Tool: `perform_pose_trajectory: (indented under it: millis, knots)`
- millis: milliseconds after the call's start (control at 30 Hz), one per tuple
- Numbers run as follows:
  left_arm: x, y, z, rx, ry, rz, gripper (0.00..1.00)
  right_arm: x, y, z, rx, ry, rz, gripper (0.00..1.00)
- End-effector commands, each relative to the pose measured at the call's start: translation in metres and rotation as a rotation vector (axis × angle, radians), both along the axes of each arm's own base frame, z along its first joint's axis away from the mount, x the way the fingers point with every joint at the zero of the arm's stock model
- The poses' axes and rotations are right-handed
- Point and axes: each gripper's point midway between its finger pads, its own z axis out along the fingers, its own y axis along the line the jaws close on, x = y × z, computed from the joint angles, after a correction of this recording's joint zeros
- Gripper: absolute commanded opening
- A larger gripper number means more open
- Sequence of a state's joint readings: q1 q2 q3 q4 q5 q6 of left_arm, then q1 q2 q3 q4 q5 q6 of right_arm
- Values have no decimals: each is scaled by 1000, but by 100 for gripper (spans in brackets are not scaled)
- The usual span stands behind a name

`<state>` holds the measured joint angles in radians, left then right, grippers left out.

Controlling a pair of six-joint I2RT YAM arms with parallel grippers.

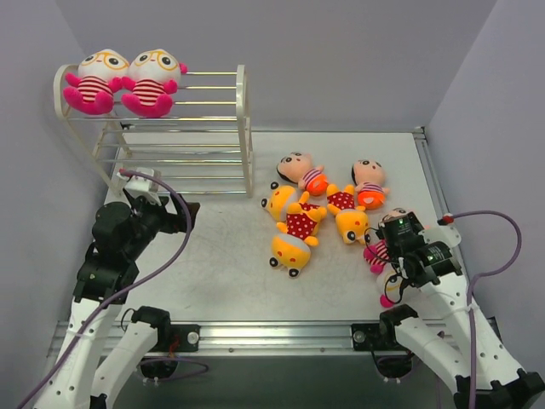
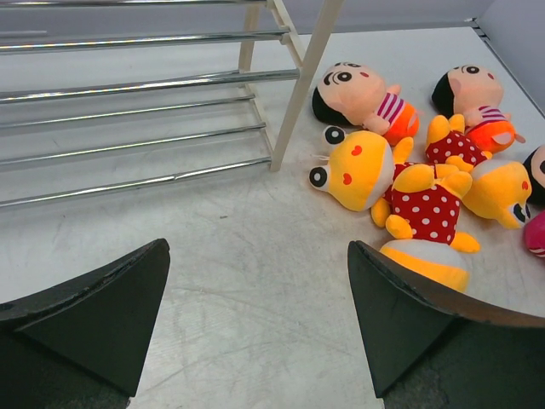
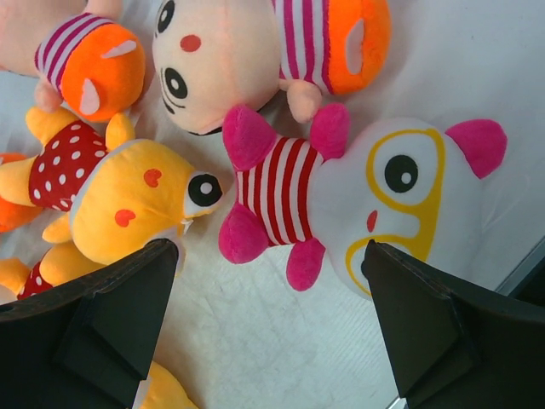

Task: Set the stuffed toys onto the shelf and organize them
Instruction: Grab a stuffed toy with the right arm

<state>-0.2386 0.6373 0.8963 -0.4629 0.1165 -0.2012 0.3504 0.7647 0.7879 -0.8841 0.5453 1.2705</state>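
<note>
Shelf (image 1: 243, 102) first: it stands at about 10 o'clock on the table (image 1: 221, 264) in the overhead view, with a pink toy (image 1: 98, 81) and its twin (image 1: 152, 81) seated side by side on the top tier. The lower tiers look bare.

My left gripper (image 2: 257, 256) hangs just in front of the shelf, jaws wide apart and holding nothing. I'd leave it parked there.

The rest of the toys lie in a loose heap from the table's middle toward 3 o'clock. My right gripper (image 3: 271, 251) hovers over its near end, jaws fully apart and empty, right above the third pink toy (image 3: 341, 196), which lies face up.

That toy is the one to take, I judge, since it completes the pink row. In the wrist view a yellow toy (image 3: 128, 204) crowds it at 9 o'clock and a peach-faced toy (image 3: 213, 68) at 12. The jaws now line up along its length, so I'd turn the wrist and close across the striped belly — not the big head — then lift straight up before swinging toward 10 o'clock. The reach looks long; a handover to the left arm may be needed.
</note>
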Motion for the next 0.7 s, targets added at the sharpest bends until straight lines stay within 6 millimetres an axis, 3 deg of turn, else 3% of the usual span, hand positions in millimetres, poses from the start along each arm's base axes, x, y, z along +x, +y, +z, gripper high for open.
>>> perform_pose_trajectory:
  millis: [0, 167, 433, 500, 667]
  knots:
    - [2, -5, 11, 12, -80, -28, 94, -16, -13, -20, -12, 73, -107, 99]
    - [1, -3, 1, 55, -79, -29, 94, -15, -6, -41, 54, 99, -138, 96]
    - [0, -4, -3, 62, -72, -31, 94, -11, -20, -60, 76, 128, -199, 94]
    - [2, -4, -6, 62, -61, -30, 94, -9, -11, -71, 120, 151, -174, 94]
    - [3, -5, -7, 64, -57, -32, 94, 1, -6, -75, 146, 136, -156, 88]
